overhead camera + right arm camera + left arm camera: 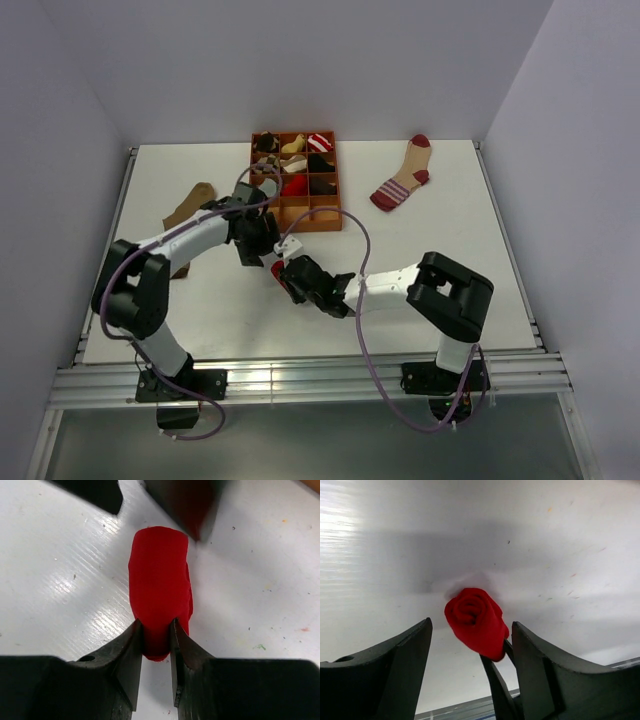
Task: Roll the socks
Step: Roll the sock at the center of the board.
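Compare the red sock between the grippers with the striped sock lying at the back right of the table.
The red sock is rolled into a tight bundle; the striped sock lies flat and unrolled. The red sock is pinched in the right gripper; the striped sock is touched by nothing. The red sock shows plain red here; the striped sock is beige with maroon stripes, toe and heel. Both are soft fabric socks.
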Controlling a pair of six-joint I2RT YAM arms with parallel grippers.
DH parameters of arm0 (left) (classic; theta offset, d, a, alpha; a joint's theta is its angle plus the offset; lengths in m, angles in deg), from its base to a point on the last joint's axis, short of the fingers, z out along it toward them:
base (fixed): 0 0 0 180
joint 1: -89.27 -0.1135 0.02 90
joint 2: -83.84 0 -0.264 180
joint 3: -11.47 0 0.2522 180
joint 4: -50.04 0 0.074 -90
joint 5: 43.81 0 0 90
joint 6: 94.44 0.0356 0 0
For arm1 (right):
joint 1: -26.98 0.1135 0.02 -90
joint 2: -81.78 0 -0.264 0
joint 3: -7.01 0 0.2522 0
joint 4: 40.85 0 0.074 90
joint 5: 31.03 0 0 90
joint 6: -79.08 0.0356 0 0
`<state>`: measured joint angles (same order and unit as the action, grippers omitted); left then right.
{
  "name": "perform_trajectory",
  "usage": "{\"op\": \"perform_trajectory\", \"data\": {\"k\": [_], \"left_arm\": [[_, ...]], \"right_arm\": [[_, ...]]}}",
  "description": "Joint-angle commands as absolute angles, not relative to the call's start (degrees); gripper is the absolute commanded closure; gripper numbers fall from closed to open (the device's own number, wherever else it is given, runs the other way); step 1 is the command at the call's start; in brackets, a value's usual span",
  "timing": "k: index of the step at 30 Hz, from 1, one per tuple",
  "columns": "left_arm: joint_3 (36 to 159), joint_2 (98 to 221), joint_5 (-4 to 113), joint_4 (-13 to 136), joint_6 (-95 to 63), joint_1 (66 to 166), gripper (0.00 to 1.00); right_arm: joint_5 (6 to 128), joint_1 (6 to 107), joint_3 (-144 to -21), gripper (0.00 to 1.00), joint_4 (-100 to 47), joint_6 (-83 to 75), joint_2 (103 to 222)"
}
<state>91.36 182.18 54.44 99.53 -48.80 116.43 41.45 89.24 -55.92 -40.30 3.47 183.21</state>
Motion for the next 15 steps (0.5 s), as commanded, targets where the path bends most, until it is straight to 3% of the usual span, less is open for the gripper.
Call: {"op": "perform_trajectory", "data": {"k": [1,6,15], "left_arm": [[88.5,175.3,53.7,95.1,-54.3,113.5,0.30],[79.1,168.7,52.0,89.4,-59.7,110.6,0.30],[62.5,162.2,61.2,70.0,-65.6,111.2,0.29]], "right_arm": [[51.3,87.3,-52.4,0.98,-35.8,6.8,184.1],[61.7,83.8,-50.3,0.98,-38.4,9.6,183.5],[73.0,77.4,-49.1,0.97,-41.7,13.4,184.2]]}}
